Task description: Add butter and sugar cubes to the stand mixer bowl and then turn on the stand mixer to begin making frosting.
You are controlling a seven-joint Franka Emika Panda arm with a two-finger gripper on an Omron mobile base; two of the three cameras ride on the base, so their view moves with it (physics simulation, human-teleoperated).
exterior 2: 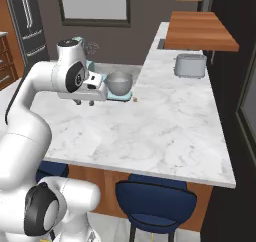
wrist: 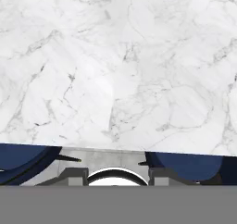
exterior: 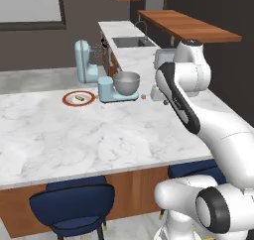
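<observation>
Nothing added yet, I judge: butter (exterior: 79,99) on its plate (exterior: 67,101), bowl (exterior: 126,82) seemingly empty; my gripper's (exterior 2: 85,102) opening I cannot tell

Left base view: behind the arm on its left, looks forward and down across the marble counter (exterior: 99,135), far end of kitchen in frame. Right base view: behind on the right, same counter (exterior 2: 165,121) from the other side. Both share the stand mixer (exterior: 99,78) (exterior 2: 97,78), its bowl (exterior: 126,83) (exterior 2: 119,83) and the toaster (exterior 2: 190,65). Hand view: points about straight down, from well above the countertop (wrist: 120,70), probably near its front edge; blue stools (wrist: 185,165) below.
</observation>
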